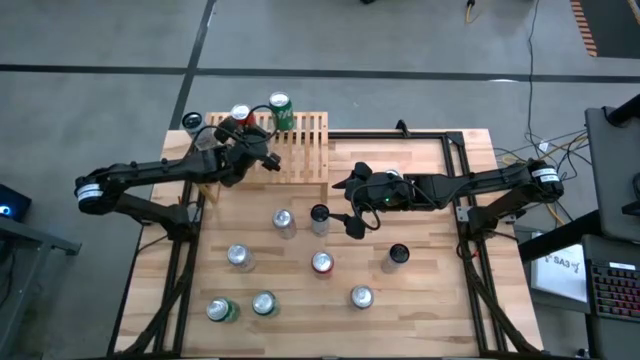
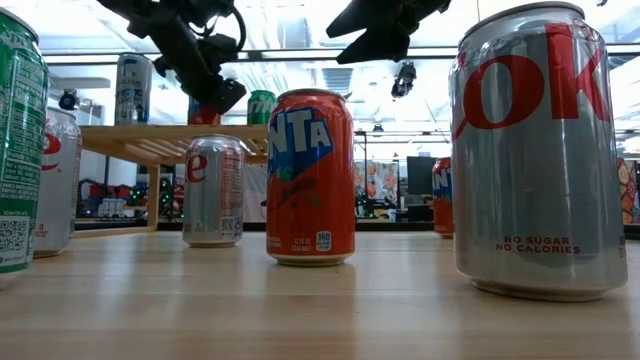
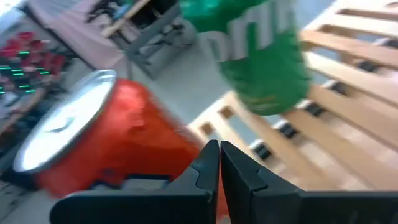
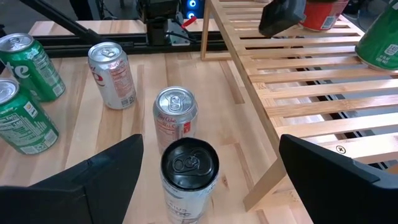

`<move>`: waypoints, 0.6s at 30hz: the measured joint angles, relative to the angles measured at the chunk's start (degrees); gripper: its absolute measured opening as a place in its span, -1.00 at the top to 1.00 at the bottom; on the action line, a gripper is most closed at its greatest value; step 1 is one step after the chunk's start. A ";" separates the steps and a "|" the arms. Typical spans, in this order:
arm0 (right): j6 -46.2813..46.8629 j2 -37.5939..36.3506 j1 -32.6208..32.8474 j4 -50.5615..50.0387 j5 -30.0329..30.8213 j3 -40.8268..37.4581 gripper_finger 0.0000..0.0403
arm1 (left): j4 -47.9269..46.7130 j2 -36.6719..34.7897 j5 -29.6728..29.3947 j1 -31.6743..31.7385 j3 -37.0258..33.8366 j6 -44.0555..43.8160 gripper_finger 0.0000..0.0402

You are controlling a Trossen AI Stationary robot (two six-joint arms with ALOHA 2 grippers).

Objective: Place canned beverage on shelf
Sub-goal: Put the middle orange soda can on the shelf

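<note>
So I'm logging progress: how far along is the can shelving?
Three cans stand on the shelf, among them a green can and a red can. The left gripper is shut and empty above the shelf. The right gripper, open, flanks a black-topped can. Nine cans remain on the table.

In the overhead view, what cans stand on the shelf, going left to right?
Black-topped can at the left end → red can → green can, all along the far edge of the shelf.
</note>
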 joint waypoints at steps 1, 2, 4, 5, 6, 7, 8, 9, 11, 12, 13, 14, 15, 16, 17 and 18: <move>0.00 0.00 0.00 0.00 0.00 0.00 -0.81 | 0.01 0.00 1.35 0.00 0.00 -0.27 1.00; 0.00 0.00 0.00 0.00 0.00 0.00 -0.81 | 0.01 0.00 2.36 0.00 0.00 -0.56 1.00; 0.00 0.00 0.00 0.02 0.00 0.00 -0.81 | 0.00 0.00 2.90 -0.02 0.00 -0.76 1.00; 0.00 0.00 0.00 0.02 0.01 0.00 -0.81 | 0.01 0.00 2.92 0.00 0.00 -0.78 1.00; 0.00 0.00 0.00 0.04 0.00 0.00 -0.81 | 0.01 -0.02 2.92 0.00 0.00 -0.96 1.00; 0.00 0.00 0.00 0.07 0.01 0.00 -0.81 | 0.01 -0.02 2.92 0.00 0.00 -1.16 1.00; 0.00 0.00 0.00 0.13 0.01 0.00 -0.81 | 0.01 -0.02 2.92 0.00 0.00 -1.50 1.00; 0.00 0.00 0.00 0.25 0.02 0.00 -0.81 | 0.01 -0.02 2.94 0.00 0.00 -1.84 1.00; 0.00 0.00 0.00 0.33 0.00 0.00 -0.81 | 0.01 0.03 3.80 0.00 0.00 -2.43 1.00; 0.00 0.00 -0.02 0.37 0.00 0.00 -0.81 | 0.03 0.26 3.92 0.00 0.00 -2.68 1.00; 0.00 0.00 -0.02 0.39 0.02 0.00 -0.81 | 0.01 0.53 3.91 0.00 -0.01 -3.03 1.00; 0.00 0.00 0.00 0.39 0.00 0.00 -0.81 | 0.00 0.98 3.90 0.02 -0.02 -3.32 1.00; 0.00 0.00 0.00 0.40 0.02 0.00 -0.81 | 0.03 1.50 3.86 0.07 -0.02 -3.48 1.00; 0.00 0.00 -0.01 0.42 0.01 0.00 -0.81 | 0.01 2.03 3.59 0.07 -0.04 -3.48 1.00; 0.00 0.00 -0.01 0.42 0.01 0.00 -0.81 | -0.02 2.50 2.63 0.05 -0.09 -3.45 1.00; 0.00 0.00 0.00 0.42 0.02 0.00 -0.81 | -0.03 2.92 1.15 0.04 -0.11 -3.43 1.00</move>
